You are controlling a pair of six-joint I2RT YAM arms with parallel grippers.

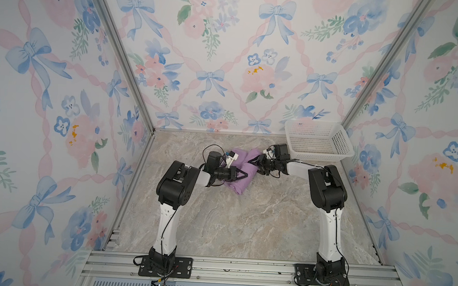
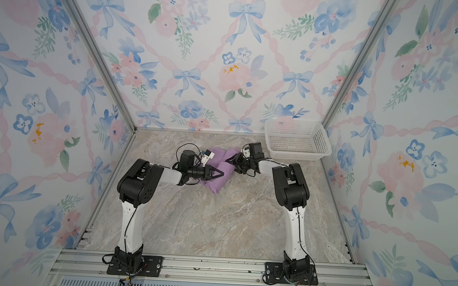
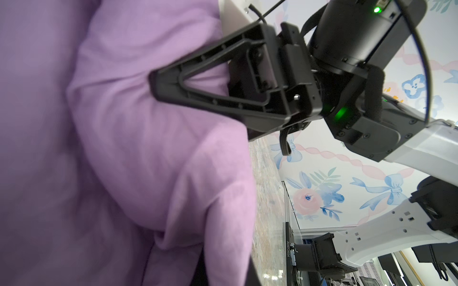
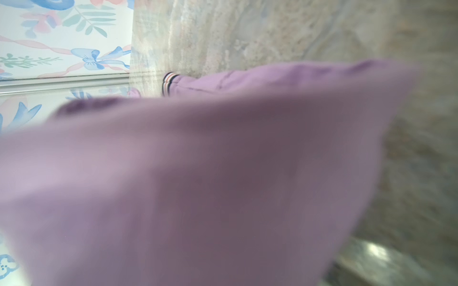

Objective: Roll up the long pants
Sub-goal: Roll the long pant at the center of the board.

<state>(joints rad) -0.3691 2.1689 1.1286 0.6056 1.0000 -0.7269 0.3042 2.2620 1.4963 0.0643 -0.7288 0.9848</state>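
My right jaws were closing on a pucker of the pants (image 1: 236, 186). My left jaws were clenched, tips on the cloth, grip unclear. The pants lay bunched between them, mid-frame on the bench (image 1: 245, 225), long axis roughly up-down.

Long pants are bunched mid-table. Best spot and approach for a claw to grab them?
Probably the thick rounded fold on top of the long pants, coming from the right, low over the table. The fold bulges clear of the surface, so jaws can straddle it. The right claw pinches it there.
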